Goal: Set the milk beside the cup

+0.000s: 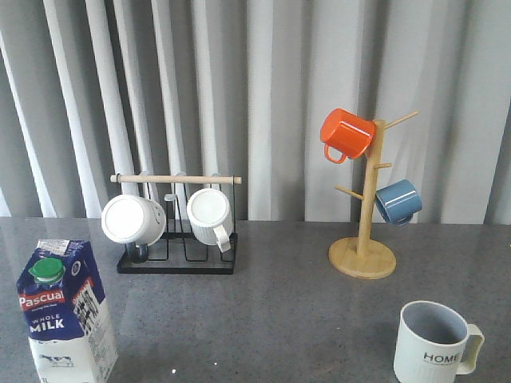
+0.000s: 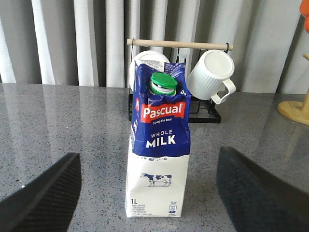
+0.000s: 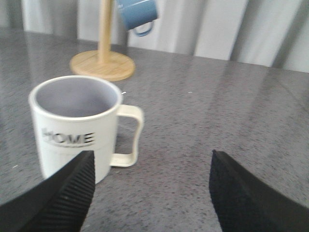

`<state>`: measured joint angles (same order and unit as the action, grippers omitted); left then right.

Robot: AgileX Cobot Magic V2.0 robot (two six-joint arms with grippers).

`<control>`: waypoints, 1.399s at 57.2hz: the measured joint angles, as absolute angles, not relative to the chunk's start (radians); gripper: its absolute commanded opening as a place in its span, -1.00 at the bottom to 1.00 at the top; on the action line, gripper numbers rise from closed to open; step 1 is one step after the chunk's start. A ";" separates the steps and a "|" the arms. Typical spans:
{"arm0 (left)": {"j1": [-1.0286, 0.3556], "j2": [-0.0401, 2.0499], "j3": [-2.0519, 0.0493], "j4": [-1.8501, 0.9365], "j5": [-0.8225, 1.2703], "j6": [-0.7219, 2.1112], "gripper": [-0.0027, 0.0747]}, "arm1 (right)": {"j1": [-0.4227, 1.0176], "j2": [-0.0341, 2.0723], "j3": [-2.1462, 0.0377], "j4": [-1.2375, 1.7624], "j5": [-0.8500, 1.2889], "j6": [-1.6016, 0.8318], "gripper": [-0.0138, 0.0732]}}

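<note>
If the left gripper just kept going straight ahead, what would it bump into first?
Most likely the milk. In the wrist view the carton stands upright, centred between the open left gripper's fingers, with nothing in front of it. How far off it is can't be judged. The rack with white mugs sits behind it.

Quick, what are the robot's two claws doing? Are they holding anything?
Left gripper: open, holding nothing; the milk stands ahead.
Right gripper: open, holding nothing; the cup sits ahead.
</note>
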<state>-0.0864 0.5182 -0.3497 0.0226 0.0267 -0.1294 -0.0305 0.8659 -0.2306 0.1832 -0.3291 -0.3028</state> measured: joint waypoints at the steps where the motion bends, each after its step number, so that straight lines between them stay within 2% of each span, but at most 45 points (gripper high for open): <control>1: -0.086 0.518 -0.350 0.023 0.027 -0.129 0.53 | -0.038 0.876 -0.223 0.183 -0.355 -0.291 0.46; 22: -0.086 0.518 -0.350 0.023 0.027 -0.129 0.53 | -0.179 1.133 -0.189 -0.141 -0.629 0.000 0.46; 54: -0.086 0.518 -0.350 0.023 0.027 -0.129 0.53 | -0.188 1.449 -0.247 -0.185 -0.904 0.026 0.46; 80: -0.086 0.518 -0.350 0.023 0.027 -0.129 0.53 | -0.188 1.572 -0.345 -0.224 -0.933 0.038 0.46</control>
<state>-0.0864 0.5182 -0.3497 0.0226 0.0267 -0.1294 -0.1879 1.5719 -0.3446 -0.2241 -0.9327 0.0378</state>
